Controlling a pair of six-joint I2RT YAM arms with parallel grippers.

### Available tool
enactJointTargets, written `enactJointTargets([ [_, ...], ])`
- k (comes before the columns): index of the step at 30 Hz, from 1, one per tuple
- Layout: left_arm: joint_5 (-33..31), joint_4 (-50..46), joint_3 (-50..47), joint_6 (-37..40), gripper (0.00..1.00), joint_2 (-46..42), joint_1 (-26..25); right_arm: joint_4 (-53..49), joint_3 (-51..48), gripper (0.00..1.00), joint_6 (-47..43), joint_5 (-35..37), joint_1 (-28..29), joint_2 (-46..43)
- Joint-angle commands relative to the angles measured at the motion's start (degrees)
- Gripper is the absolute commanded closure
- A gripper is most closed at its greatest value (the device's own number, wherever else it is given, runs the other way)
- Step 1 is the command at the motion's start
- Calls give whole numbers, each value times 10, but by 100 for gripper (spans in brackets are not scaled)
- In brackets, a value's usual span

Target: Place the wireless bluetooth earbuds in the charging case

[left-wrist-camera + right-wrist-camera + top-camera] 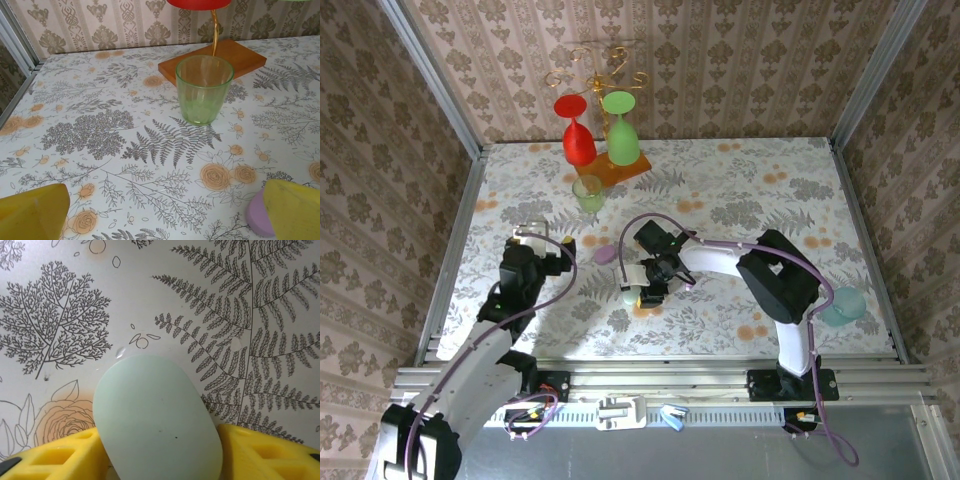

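Judging by how things lie, the task is only beginning. The mint charging case is lying shut on the table, so opening it and seating the earbuds are both waiting to be done. Whether a bud is already sitting inside, the closed shell is not letting anyone tell.

The right claw is straddling that case. One yellow finger is pressing close on each side and the case is reaching forward past the fingertips, though the wrist view is too tight to say whether they are pinching it.

Farther out, the left claw is hanging spread wide and gripping nothing. A rounded purple case is lying just inside one of its fingers. Beyond that claw, a green cup is standing upright, well ahead.
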Motion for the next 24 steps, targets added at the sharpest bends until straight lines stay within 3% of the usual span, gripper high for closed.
enactJointTargets([
  [1,6,-9,-9,-8,0,-13,4,-13,8,48,3,-4,4,3],
  [3,7,-9,-10,-6,0,-12,6,-15,6,56,7,-6,4,1],
  [8,14,-1,-14,-4,0,-11,5,-8,-7,61,20,-5,2,-14],
  [12,54,32,-20,12,0,-1,4,23,-36,63,54,-18,-11,-55],
  [17,106,109,-20,60,0,40,-40,50,-79,67,103,-35,-47,-138],
  [24,280,192,16,179,0,161,-138,-7,-104,71,144,-49,-111,-254],
])
